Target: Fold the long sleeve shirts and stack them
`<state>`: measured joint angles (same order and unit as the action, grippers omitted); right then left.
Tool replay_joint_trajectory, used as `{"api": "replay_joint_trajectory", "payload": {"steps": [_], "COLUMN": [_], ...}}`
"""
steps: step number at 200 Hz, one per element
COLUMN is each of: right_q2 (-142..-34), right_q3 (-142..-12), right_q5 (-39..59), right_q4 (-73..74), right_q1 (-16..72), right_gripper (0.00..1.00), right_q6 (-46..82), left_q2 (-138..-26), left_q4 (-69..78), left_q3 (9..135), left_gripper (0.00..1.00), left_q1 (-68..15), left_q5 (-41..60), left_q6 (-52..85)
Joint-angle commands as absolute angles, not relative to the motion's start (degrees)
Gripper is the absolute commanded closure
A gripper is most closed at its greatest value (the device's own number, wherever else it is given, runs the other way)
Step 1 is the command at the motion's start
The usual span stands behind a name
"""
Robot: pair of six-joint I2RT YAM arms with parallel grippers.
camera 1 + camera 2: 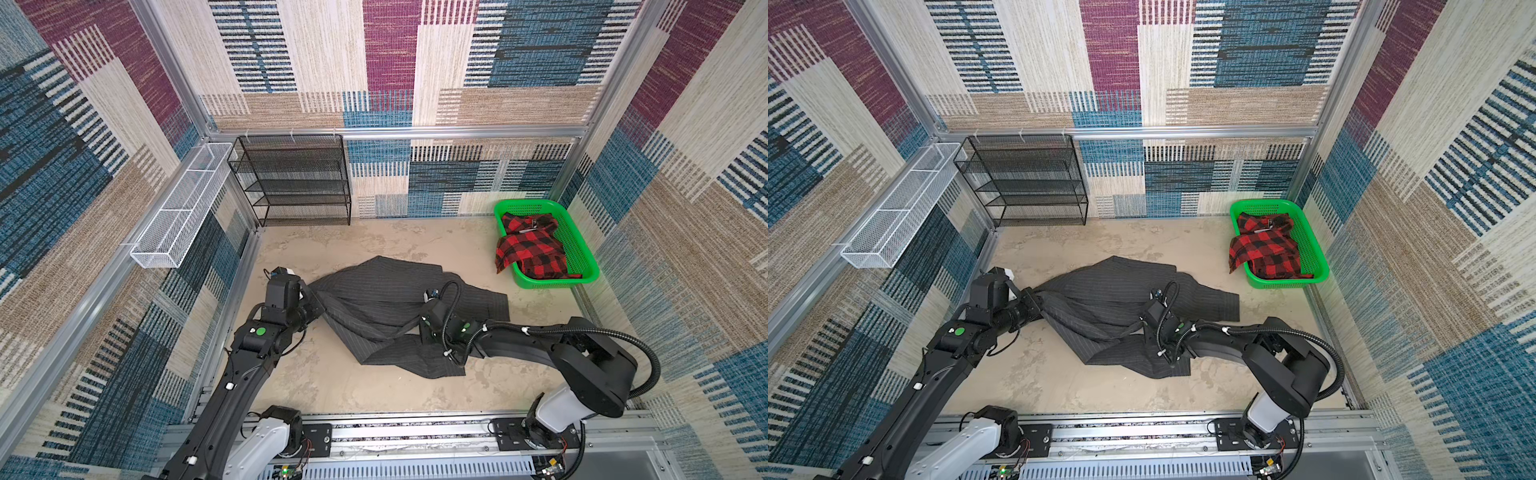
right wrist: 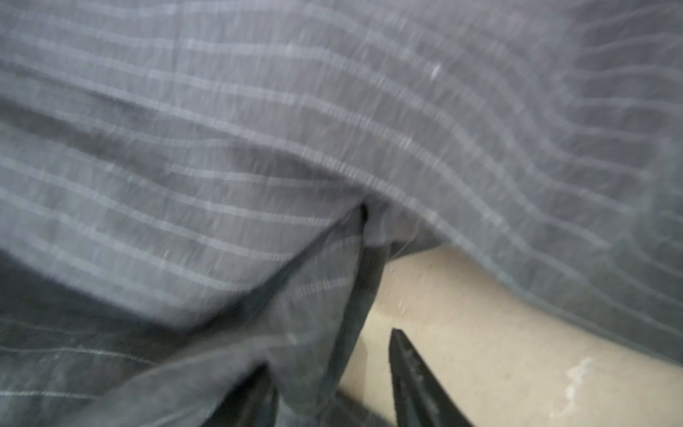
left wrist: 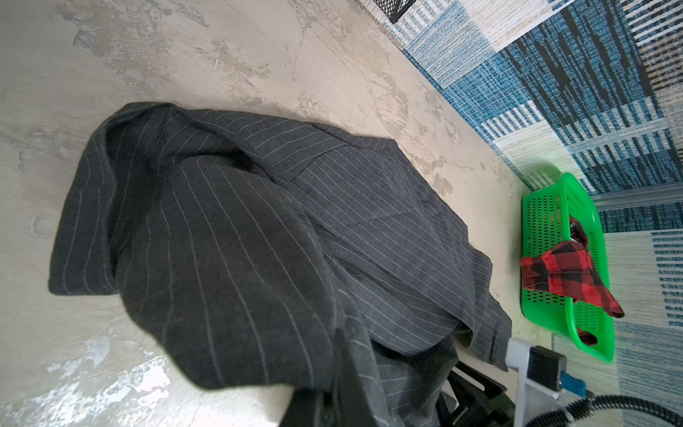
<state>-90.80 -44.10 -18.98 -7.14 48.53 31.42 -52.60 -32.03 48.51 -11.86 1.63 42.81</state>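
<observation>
Long sleeve shirts both lie unfolded, so nearly all the work is judged left. On the table [image 1: 332, 386], the charcoal pinstripe shirt [image 1: 386, 299] sprawls crumpled mid-surface. The green basket [image 1: 552, 283] in the far right corner holds the red check shirt [image 1: 532, 249], bunched. The left gripper [image 1: 1034, 305] is clamped on the pinstripe cloth's gathered edge. Only the right wrist view clearly shows the right gripper's jaws apart, straddling a fold, not yet pinching. Both top views show the gripper, but hardly its jaw gap.

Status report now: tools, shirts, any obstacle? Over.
Left tool shut on charcoal pinstripe shirt edge. Right tool open, jaws astride a fold. Shirt crumpled on table. Red check shirt in green basket; nothing in the way.
</observation>
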Motion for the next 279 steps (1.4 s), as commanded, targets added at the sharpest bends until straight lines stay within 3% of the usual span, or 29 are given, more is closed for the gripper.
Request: {"api": "replay_joint_trajectory", "payload": {"steps": [1, 31, 109, 142, 184, 218, 279], "right_q2": [-90.7, -87.9, -79.9, -81.0, -76.4, -75.8, -83.2], "right_q3": [-45.2, -49.8, -71.6, -77.7, -55.6, -44.8, -43.8], "right_q5": [-27.0, -28.6, -23.2, -15.7, -10.5, -11.1, -12.3], "right_q4": [-3.0, -4.0, -24.6, -34.0, -25.0, -15.8, -7.9], "right_q1": [48.6, 47.4, 45.6, 45.6, 46.5, 49.4, 50.3], "right_gripper": [0.66, 0.85, 0.9, 0.78, 0.68, 0.53, 0.5], "right_q6": [32.6, 26.0, 2.1, 3.0, 15.5, 18.4, 15.5], "left_q2": [-53.1, -55.0, -61.8, -63.0, -63.4, -63.6, -61.9], "left_q4": [-32.3, -31.5, -27.6, -26.8, -26.0, -26.5, -27.7], "left_q3": [49.4, 50.7, 59.2, 61.0, 58.5, 59.1, 58.4], "left_gripper": [1.0, 1.0, 1.0, 1.0, 1.0, 1.0, 1.0], "left_q1": [-11.8, -11.6, -5.2, -4.2, -4.2, -4.2, -4.3], "left_q5": [1.0, 0.0, 3.8, 5.7, 7.1, 7.9, 7.3], "left_q6": [41.6, 40.3, 35.5, 35.3, 36.3, 36.2, 36.6]}}
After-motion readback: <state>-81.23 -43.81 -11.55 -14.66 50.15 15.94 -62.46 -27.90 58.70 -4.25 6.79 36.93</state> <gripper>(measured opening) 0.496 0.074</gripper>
